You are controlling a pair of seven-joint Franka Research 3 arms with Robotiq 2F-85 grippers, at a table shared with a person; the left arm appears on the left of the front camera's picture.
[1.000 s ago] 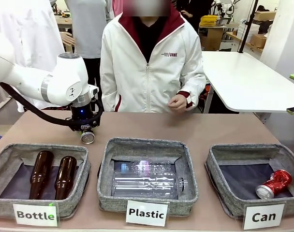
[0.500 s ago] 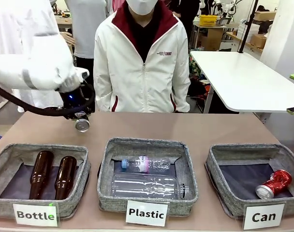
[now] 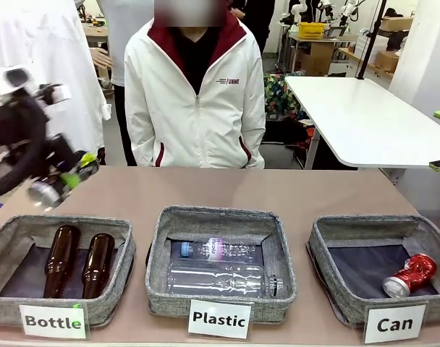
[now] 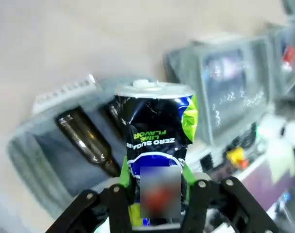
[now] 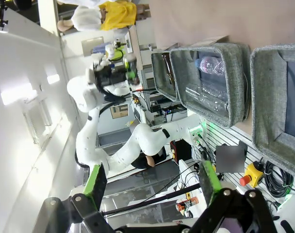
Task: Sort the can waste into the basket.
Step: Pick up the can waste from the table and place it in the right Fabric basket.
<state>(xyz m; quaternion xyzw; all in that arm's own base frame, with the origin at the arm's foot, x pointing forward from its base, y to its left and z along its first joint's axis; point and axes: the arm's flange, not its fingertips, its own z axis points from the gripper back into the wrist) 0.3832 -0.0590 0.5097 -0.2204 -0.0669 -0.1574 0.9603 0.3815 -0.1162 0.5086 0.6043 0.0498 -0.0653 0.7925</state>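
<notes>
Front view: left claw point(image 3: 61, 182) sits blurred at the left edge of the frame, above the counter point(image 3: 292, 191), pinching the dark can point(image 3: 46, 191) on its side. Left wrist view gives us what the front blur hides: green pads point(image 4: 124, 167) clamped on the dark can point(image 4: 156, 145), silver end up, "ZERO SUGAR" print. Red crushed can point(image 3: 410, 275) lies in the "Can" basket point(image 3: 328, 249), lower right. Right wrist view: right claw point(image 5: 150, 187) spread wide, nothing between its pads.
</notes>
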